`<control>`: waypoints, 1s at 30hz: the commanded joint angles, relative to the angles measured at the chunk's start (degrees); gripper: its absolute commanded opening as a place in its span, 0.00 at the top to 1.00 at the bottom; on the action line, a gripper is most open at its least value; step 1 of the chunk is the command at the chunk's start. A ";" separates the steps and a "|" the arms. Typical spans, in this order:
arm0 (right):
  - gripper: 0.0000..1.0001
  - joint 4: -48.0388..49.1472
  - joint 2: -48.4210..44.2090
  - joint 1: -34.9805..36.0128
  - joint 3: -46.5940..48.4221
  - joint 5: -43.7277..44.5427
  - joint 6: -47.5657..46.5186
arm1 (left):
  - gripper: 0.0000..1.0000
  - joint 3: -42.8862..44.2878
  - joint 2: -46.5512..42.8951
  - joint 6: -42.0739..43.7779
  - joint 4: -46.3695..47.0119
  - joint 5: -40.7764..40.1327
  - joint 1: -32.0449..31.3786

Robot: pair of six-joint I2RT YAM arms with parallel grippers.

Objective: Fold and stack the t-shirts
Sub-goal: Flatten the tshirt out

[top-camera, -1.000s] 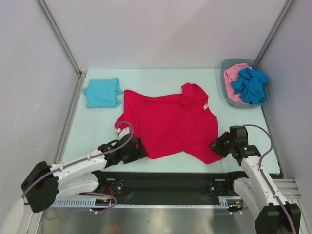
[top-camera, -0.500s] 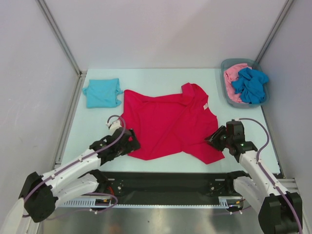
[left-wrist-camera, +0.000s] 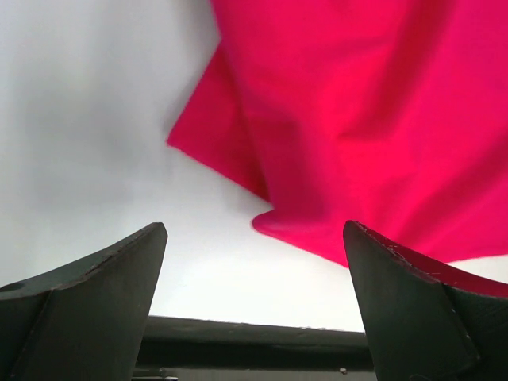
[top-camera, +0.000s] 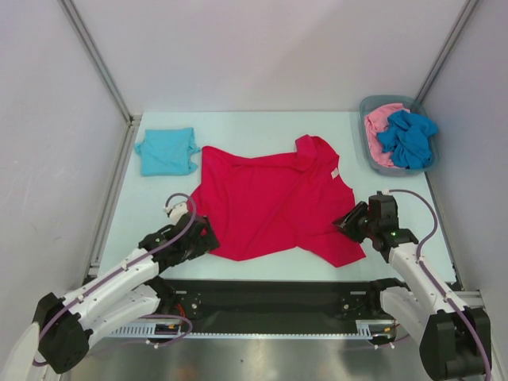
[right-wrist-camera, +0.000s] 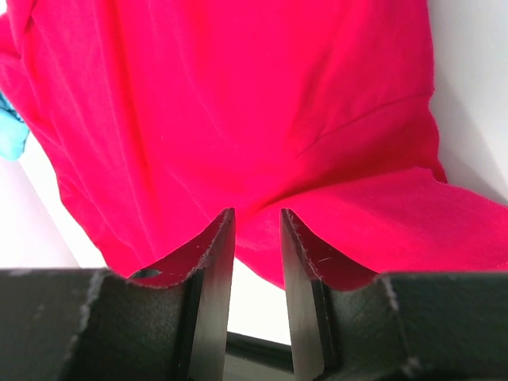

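**A:** Where is the red shirt?

**B:** The red shirt point(top-camera: 270, 202) lies spread out and rumpled in the middle of the table point(top-camera: 238, 127). Its near edge is close to the table's near edge.

**A:** And the other shirts?

**B:** A teal shirt point(top-camera: 167, 151) lies folded at the far left of the table, just beside the red one's left edge. A pink shirt point(top-camera: 379, 125) and a blue shirt point(top-camera: 407, 139) are bunched in the bin point(top-camera: 366, 104) at the far right corner, with the blue on top of the pink.

**A:** What about the left gripper?

**B:** The left gripper point(top-camera: 208, 236) sits low at the red shirt's near left corner. In the wrist view its fingers point(left-wrist-camera: 103, 294) are spread wide with nothing between them. The corner of the cloth lies on the table just ahead.

**A:** And the right gripper?

**B:** The right gripper point(top-camera: 349, 225) is at the shirt's right edge, by the lower sleeve. Its fingers point(right-wrist-camera: 210, 270) are drawn close with a thin gap between them, and red cloth lies right at the tips. I cannot tell whether they pinch any of it.
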 commanded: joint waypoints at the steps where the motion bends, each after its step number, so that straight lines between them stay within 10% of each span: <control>1: 0.66 2.36 -0.20 -1.46 -0.14 -1.93 -0.76 | 0.00 0.06 -0.14 -3.81 -3.91 -3.08 0.34; 18: 0.66 0.70 -5.21 -7.53 -1.73 -9.49 -1.99 | 0.05 -6.96 2.51 -2.68 12.77 -0.89 1.39; 24: 0.66 0.43 -5.48 -7.53 -1.64 -9.85 -1.99 | 0.31 -9.95 1.54 -2.23 17.96 1.31 2.80; 30: 0.66 -0.01 -5.39 -7.53 -1.73 -9.85 -2.17 | 0.79 -10.48 0.75 -3.90 15.33 1.22 2.98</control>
